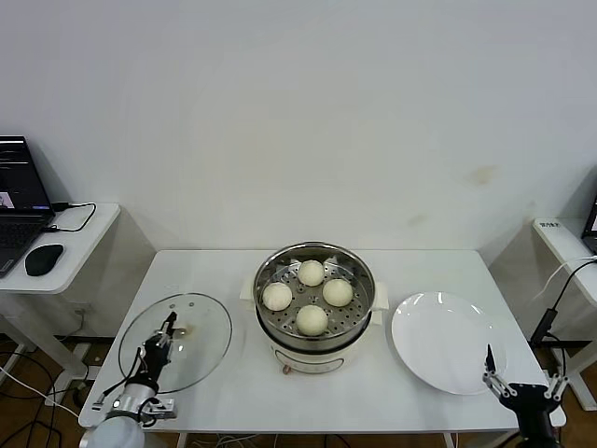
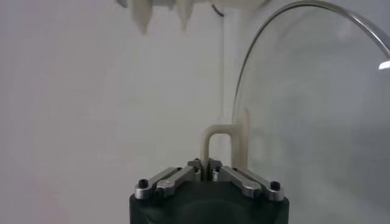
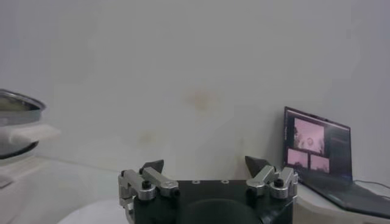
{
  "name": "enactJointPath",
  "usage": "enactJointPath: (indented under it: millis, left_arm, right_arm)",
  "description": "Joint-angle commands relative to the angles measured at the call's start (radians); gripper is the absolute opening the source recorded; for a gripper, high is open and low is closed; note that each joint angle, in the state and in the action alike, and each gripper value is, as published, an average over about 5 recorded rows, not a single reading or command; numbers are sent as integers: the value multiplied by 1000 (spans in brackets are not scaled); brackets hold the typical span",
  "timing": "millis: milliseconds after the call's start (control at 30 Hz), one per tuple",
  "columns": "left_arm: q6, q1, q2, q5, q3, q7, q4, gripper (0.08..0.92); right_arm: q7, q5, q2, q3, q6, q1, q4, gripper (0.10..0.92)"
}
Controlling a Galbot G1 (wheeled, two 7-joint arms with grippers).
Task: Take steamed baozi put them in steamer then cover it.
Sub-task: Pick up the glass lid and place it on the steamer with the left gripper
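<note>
Several cream-white baozi [image 1: 311, 273] sit on the perforated tray of the steel steamer [image 1: 314, 343] at the table's middle. The clear glass cover [image 1: 201, 327] lies flat on the table at the left. My left gripper [image 1: 169, 327] is over it, shut on its cream-white handle [image 2: 214, 139], which shows upright between the closed jaws in the left wrist view. The cover's metal rim [image 2: 262, 33] curves beside it. My right gripper [image 1: 488, 366] is open and empty at the table's front right, by the white plate [image 1: 438, 336]. It shows in its wrist view [image 3: 204, 164].
A side desk [image 1: 56, 257] with a laptop [image 1: 19, 201] and mouse [image 1: 43, 259] stands at the left. Another desk with a laptop [image 3: 317, 149] and cables stands at the right. A white wall is behind the table.
</note>
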Motion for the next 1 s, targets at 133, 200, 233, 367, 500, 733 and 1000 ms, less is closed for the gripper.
enactJointPath:
  millis: [133,200,233,367,500,733,1000]
  left_arm:
    - [237,100,128,-181,-76,175,-424,130]
    - [287,102,156,-216,-70,212,-487,130]
    - [306,102,168,-227,-63,224,-514,130]
    - [368,79,210,-279,-2,257,-606,130]
    - [413,9,258,-315,115,253,-609,130]
    - [494,-195,272,-276,349,265,-500,130]
    - [576,-337,127,-42,513,411,-468,130]
  right_arm:
    - [-1,-23,-7,-33,11,-4,-1,823]
    - [0,-31,-7,-41,15,-5,-3,823]
    - [0,-35,-7,-45,16,-5,-3,823]
    - [3,-51,-7,-64,21,-6,-8,823]
    - [9,-78,8,-82,24,1,-20,823]
    - [44,-140,26,-113,28,9,-34,823]
    - [95,-236,28,-116,25,27,-52,823]
